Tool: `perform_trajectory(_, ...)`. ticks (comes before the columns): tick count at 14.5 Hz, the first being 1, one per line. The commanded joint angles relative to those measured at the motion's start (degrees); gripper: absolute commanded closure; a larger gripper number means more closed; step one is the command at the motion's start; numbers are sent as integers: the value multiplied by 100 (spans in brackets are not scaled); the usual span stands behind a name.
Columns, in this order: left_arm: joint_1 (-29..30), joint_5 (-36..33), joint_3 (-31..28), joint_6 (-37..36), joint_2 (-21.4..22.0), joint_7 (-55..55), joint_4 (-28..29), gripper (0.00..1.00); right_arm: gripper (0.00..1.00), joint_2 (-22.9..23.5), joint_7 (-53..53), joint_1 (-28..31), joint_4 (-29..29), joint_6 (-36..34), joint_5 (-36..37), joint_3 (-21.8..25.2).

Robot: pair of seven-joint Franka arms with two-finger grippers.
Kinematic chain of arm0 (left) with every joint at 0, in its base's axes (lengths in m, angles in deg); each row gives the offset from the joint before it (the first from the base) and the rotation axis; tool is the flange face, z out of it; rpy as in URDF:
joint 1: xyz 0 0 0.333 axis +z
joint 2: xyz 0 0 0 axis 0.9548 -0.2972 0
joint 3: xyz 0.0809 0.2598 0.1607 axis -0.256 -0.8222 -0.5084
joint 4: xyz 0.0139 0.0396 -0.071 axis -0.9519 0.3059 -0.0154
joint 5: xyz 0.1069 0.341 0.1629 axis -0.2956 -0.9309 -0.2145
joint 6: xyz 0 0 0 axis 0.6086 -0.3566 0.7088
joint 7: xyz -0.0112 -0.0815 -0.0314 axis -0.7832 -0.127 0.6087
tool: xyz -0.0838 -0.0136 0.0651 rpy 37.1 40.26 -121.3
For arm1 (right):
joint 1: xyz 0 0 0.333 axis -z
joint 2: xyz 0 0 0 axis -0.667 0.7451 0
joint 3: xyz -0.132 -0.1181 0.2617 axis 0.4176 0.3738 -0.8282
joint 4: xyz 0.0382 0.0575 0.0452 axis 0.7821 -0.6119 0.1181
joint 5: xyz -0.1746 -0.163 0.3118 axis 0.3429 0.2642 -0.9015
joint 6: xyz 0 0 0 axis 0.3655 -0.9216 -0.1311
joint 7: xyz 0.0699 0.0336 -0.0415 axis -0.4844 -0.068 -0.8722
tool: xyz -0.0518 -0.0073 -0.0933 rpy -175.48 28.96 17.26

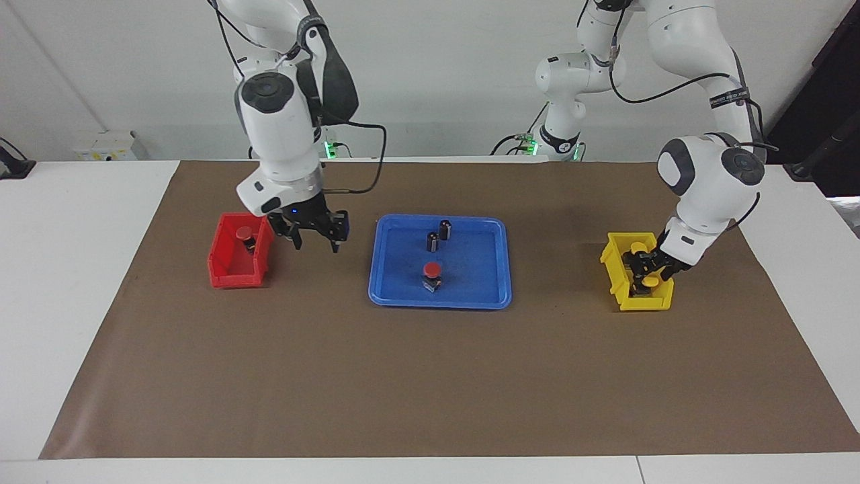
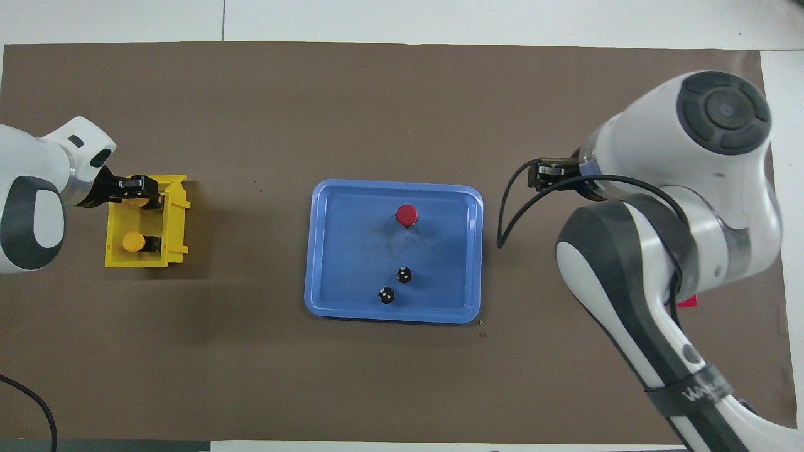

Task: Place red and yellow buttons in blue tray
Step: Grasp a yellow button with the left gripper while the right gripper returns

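- One red button [image 1: 431,271] sits upright in the blue tray [image 1: 494,282], in the half farther from the robots. Two dark capless cylinders [image 1: 438,236] stand in the tray too, nearer the robots.
- The other red button [image 1: 242,234] only shows in the facing view, inside the red bin [image 1: 225,272]. From overhead the right arm covers that bin, so just a red sliver [image 2: 687,302] peeks out.
- Both yellow buttons are in the yellow bin [image 2: 116,257]. Overhead shows one yellow button [image 2: 132,241] clearly; the second yellow button [image 1: 639,248] sits under the left gripper.
- Left gripper [image 1: 646,265] is down inside the yellow bin, fingers either side of that button's cap. Can't tell if it's actually gripping.
- Right gripper [image 1: 316,240] hangs over the mat between the red bin and the tray, fingers spread, holding nothing.
- Loads of bare brown mat [image 1: 430,383] all around, and both bins sit well apart from the tray.
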Motion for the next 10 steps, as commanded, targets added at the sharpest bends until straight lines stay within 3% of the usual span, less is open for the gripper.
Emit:
perform_trajectory(1,-49,-77,-43,169,133,-88,213,69,23,-942,-896,736,-1486,547,-53,-88)
perform_trajectory(2,-40,-77,-43,178,133,-80,204,91,23,-1066,-1256,922,-1716,583,-53,-88)
perform_trajectory(3,-32,-77,-43,161,124,-80,195,98,23,-1120,-1521,1098,-1848,609,-62,-79)
perform_trajectory(5,-40,-77,-43,-58,89,-106,-58,98,23,-1225,-1952,1502,-2042,654,-62,-79)
perform_trajectory(9,-58,-121,-43,-2715,133,-54,-1969,98,23,-1261,-2507,1890,-2535,1030,-62,-79)
perform_trajectory(10,-58,-95,-17,-3105,133,-45,-2376,98,25,-1243,-2516,1890,-2570,1084,-62,-79)
